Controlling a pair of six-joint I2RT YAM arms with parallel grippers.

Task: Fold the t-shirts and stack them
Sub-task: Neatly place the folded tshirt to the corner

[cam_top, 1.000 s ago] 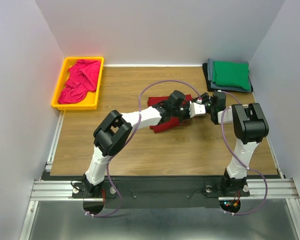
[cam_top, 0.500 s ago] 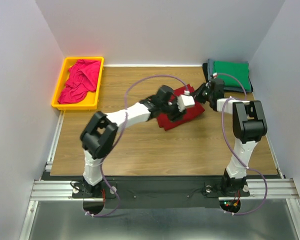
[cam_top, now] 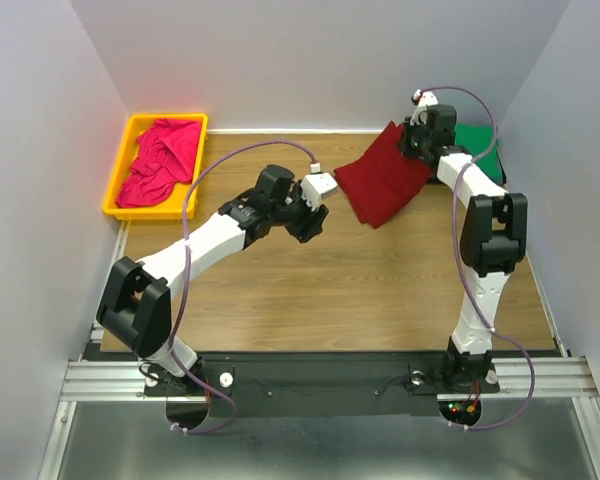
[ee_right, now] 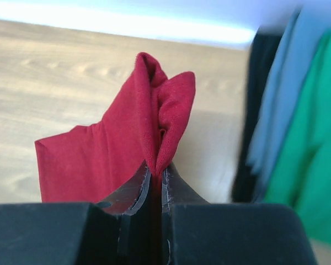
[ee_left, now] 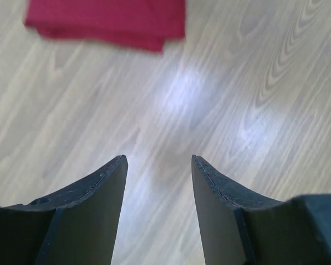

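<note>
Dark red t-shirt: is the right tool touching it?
Touching. In the right wrist view, the right tool is pinched shut on a bunched fold of the dark red t-shirt, with no gap between them.

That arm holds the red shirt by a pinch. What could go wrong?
The right gripper pinches only a bunched edge of the red shirt, so its fold may sag open or slip out. It might land crooked on the green shirt, since the open left gripper is away from it.
</note>
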